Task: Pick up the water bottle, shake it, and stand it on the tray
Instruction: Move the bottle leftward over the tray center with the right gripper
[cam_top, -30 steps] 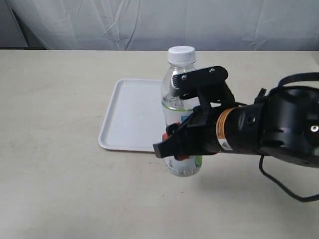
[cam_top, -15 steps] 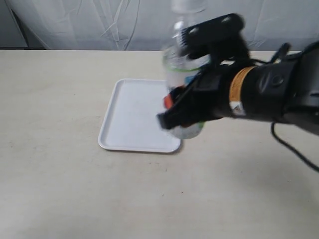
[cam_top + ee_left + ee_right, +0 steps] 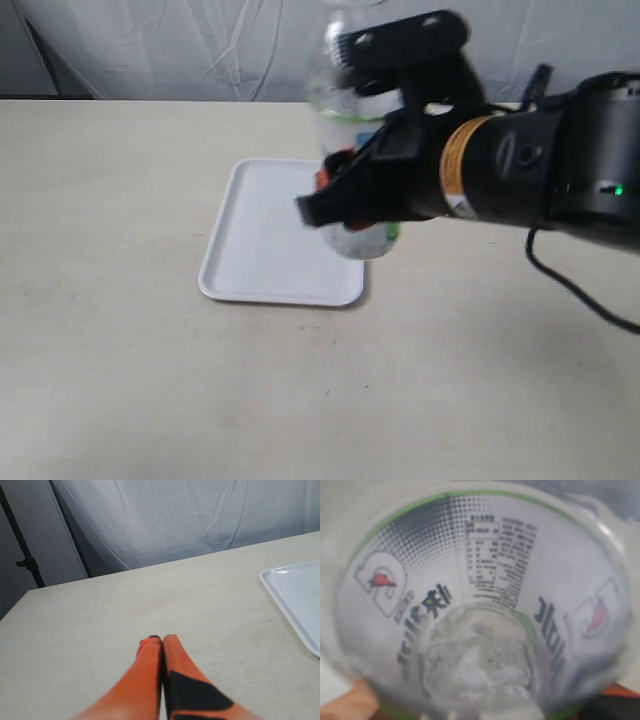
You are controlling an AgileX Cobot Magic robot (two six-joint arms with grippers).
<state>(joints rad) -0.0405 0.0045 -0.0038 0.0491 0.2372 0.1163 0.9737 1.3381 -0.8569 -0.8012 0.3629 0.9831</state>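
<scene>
Plastic water bottle (image 3: 345,112) blurred, top cut off.

water bottle (image 3: 362,238): clear, white label, green band, motion-blurred, roughly upright, raised, overlapping tray's right edge in exterior view | tray (image 3: 260,240): white, rectangular, rounded corners, lying flat

R arm (image 3: 540,175) comes in from the right side of the ext. view, forearm approx. level, black w/ an orange band near the wrist. R gripper (image 3: 332,128) points left, held up in the air, jaws clamped on the bottle (image 3: 362,238), one finger on the near side, one on the far side. It looks motion-blurred. L gripper (image 3: 160,641) also held up in the air, angled fwd, orange fingers (image 3: 147,655) pressed together tip to tip.
</scene>
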